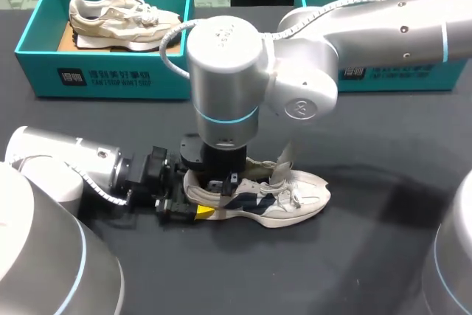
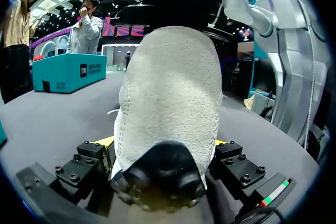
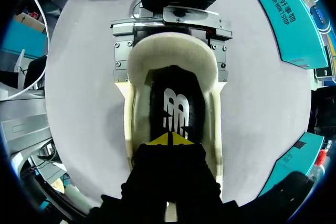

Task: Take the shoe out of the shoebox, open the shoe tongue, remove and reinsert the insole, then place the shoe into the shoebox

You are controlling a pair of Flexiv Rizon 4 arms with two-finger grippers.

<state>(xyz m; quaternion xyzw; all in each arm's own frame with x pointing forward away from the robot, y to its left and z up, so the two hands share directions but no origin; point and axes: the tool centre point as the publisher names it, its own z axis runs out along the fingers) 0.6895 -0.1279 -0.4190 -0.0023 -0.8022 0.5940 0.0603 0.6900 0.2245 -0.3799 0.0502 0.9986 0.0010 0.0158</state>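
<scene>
Nearest, my left end effector (image 2: 163, 144) clamps the heel of the shoe (image 1: 287, 201) from both sides, holding it upright near the middle of the worktop (image 1: 354, 256). My right end effector (image 3: 170, 139) is down inside the shoe's opening, fingers drawn narrow together on the insole (image 3: 173, 109); whether they pinch it I cannot tell. As I judge it, an upward pull could drag the whole shoe out of the left grip, or the insole could buckle against the shoe's sides. Room is tight where both arms meet over the heel. Open worktop lies right and near. The far-left shoebox (image 1: 103, 79), holding another shoe (image 1: 118, 18), and the far-right shoebox (image 1: 398, 71) stand well apart.
</scene>
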